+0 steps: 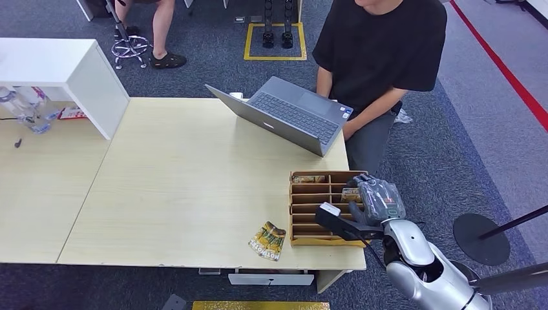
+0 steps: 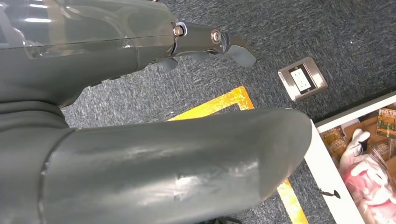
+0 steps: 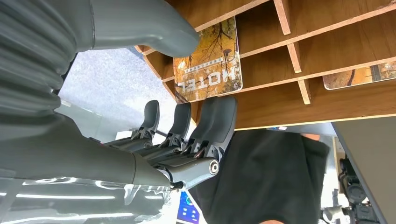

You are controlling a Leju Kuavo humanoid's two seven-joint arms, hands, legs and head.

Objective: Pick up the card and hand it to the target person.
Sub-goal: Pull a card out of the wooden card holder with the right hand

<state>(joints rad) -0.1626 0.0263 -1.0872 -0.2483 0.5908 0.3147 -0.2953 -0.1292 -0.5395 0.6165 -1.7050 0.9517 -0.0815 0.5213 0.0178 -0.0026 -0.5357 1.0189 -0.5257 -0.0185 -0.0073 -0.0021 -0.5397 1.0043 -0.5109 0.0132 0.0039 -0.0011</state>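
A wooden slotted organiser (image 1: 304,240) stands at the table's near right corner. One "HOTEL" card (image 3: 208,60) stands in a slot at its right end, also seen as the card (image 1: 352,192). My right hand (image 1: 378,197) hovers at that end. Its thumb (image 3: 140,28) lies beside one edge of the card and its fingers (image 3: 212,119) beside the opposite edge, the card's face bare between them. Overlapping cards lie flat on the table left of the organiser. My left hand (image 2: 154,154) hangs over carpet, holding nothing. The person in a black shirt (image 1: 381,45) sits behind the table.
An open grey laptop (image 1: 284,116) sits in front of the person. A white shelf (image 1: 64,71) and plastic bottles (image 1: 22,110) stand at the far left. Another person's legs (image 1: 161,32) are near a chair base. A floor socket (image 2: 302,78) lies by an open white drawer (image 2: 327,163).
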